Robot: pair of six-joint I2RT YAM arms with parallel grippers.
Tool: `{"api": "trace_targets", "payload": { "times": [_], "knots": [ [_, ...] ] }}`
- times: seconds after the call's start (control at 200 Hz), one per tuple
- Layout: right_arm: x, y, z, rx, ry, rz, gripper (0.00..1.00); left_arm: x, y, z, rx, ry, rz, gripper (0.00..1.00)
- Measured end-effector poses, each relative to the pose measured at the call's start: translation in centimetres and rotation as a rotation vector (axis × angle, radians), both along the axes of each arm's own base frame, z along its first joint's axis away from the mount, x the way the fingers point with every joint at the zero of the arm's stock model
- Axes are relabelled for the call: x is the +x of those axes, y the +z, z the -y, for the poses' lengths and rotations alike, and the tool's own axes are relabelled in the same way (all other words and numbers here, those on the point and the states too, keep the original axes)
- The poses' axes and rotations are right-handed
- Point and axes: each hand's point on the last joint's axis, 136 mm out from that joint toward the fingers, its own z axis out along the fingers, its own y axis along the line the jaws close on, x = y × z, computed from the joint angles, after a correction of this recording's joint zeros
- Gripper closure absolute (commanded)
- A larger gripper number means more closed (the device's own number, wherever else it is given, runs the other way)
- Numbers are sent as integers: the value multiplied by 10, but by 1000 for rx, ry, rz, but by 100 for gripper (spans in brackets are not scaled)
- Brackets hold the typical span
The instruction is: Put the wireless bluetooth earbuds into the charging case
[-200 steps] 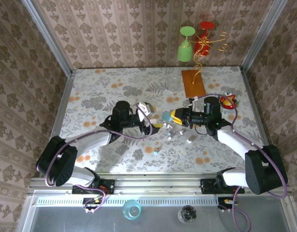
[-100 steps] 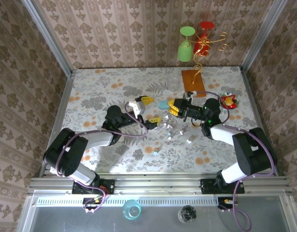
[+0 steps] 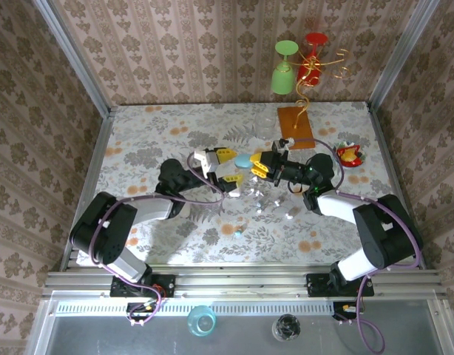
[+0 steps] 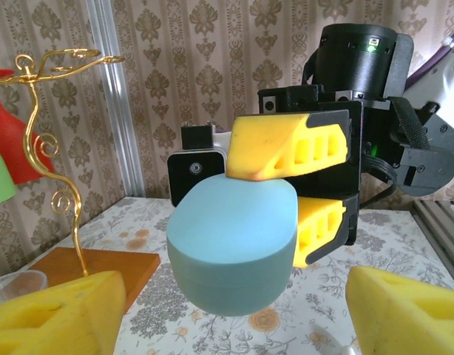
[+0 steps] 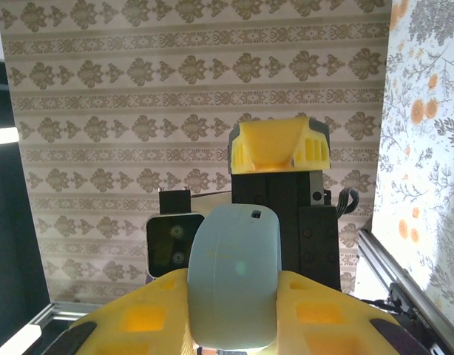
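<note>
Raised above the table point(image 3: 153, 140), the right claw point(image 3: 256, 163) is clamped on the teal charging case point(image 4: 234, 244).
The left claw point(image 3: 228, 166) faces it with fingers apart, flanking the case without touching; the wireless bluetooth earbuds point(image 3: 290, 215) lie scattered on the table beneath both claws.

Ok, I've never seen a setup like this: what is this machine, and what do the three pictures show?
Two robot arms are bolted to a flowery table. One picture looks down from above; the other two come from a camera on each wrist, so the yellow fingers at their bottom edge are that arm's own. The right gripper is shut on a teal case, lifted off the table. The left gripper faces it, open. Tiny earbuds lie on the table; at the back, a green cup and a red cup hang on a stand.
</note>
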Motion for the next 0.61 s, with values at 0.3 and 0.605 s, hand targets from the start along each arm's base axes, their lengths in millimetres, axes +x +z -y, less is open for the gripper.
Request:
{"api": "trace_targets", "payload": {
  "times": [0.3, 0.605],
  "knots": [
    [-3, 7, -4, 9, 13, 27, 94, -4, 5, 4, -7, -38, 5, 35],
    [-4, 9, -6, 11, 18, 32, 94, -5, 4, 8, -9, -53, 1, 44]
  ]
}}
